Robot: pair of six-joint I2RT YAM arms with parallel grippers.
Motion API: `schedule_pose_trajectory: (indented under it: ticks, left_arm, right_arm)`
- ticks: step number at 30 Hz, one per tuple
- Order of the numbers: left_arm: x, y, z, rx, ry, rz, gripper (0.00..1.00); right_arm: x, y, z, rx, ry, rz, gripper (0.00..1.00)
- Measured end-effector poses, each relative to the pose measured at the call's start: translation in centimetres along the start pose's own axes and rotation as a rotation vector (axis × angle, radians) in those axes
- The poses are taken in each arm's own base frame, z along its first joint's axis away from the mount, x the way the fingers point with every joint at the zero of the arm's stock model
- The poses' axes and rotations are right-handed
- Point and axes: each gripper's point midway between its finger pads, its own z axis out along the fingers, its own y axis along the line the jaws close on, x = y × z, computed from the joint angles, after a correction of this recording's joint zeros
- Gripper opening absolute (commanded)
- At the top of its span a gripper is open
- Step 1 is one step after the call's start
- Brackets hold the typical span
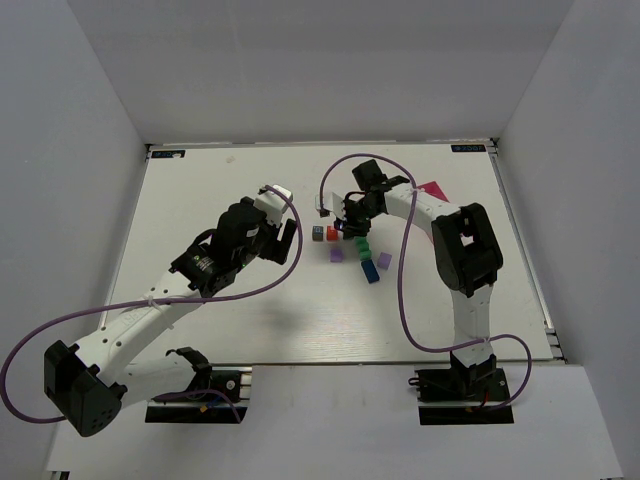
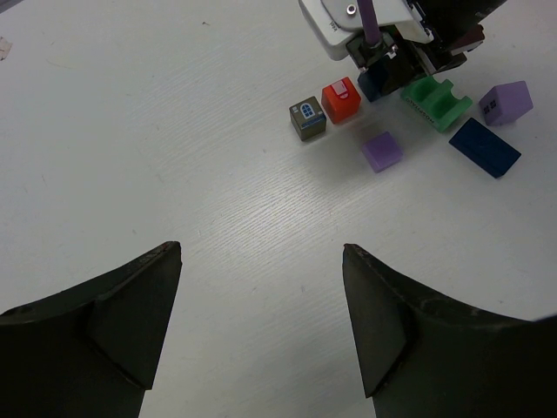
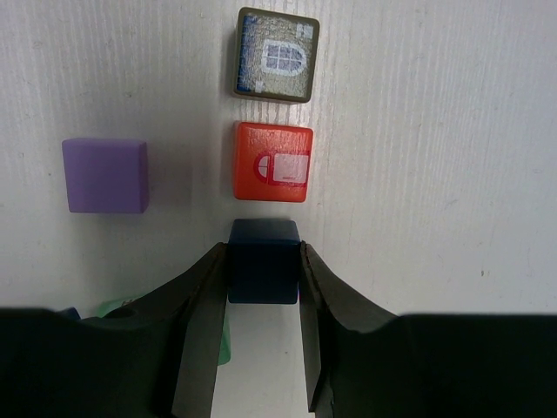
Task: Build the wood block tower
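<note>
The blocks lie loose on the white table (image 1: 220, 190), none stacked. My right gripper (image 3: 264, 261) is shut on a dark blue cube (image 3: 264, 248), held just beside a red cube (image 3: 273, 161). Past the red cube is an olive cube with a window print (image 3: 276, 54). A plain purple cube (image 3: 105, 175) lies to the left, and a green piece (image 3: 218, 335) shows under the left finger. In the left wrist view I see the red cube (image 2: 341, 100), olive cube (image 2: 307, 120), purple cube (image 2: 382, 151), green notched block (image 2: 437, 102), flat blue block (image 2: 485, 146) and a windowed purple block (image 2: 506, 102). My left gripper (image 2: 261, 261) is open and empty, well short of the cluster.
A pink box (image 1: 432, 190) lies behind the right arm, partly hidden by it. White walls enclose the table on three sides. The right arm's purple cable (image 1: 330, 180) loops above the blocks.
</note>
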Motion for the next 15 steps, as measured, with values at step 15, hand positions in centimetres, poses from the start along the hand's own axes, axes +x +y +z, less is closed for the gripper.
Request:
schedule_pose_trajectory:
  ticks: [15]
  left_arm:
    - [0.0,0.0,0.0,0.0,0.0,0.0,0.85]
  right_arm:
    - [0.13,0.37,0.15,-0.014,0.003,0.004,0.5]
